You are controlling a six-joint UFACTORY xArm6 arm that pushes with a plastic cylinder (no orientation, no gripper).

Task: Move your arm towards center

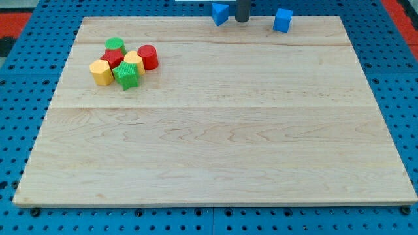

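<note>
Currently, tip: my tip at the view's top edge of the counter, between two blue blocks, touching neither
Gripper: none on this arm, just the rod, so no open/closed state to tell
Blue blocks: blue triangular block just left of tip; blue cube to its right
Cluster: upper left, packed together: green cylinder, red block, red cylinder, yellow block, yellow hexagonal block, green star block
Centre: well below tip

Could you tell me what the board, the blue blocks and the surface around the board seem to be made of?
The board looks like pale wood with a smooth finish: grain lines and plank seams show. The two blue blocks look like matte plastic or painted wood; flat colour leaves it open. The blue surface around it looks like perforated plastic or metal, with a regular hole grid. My tip sits between the blue blocks.
</note>
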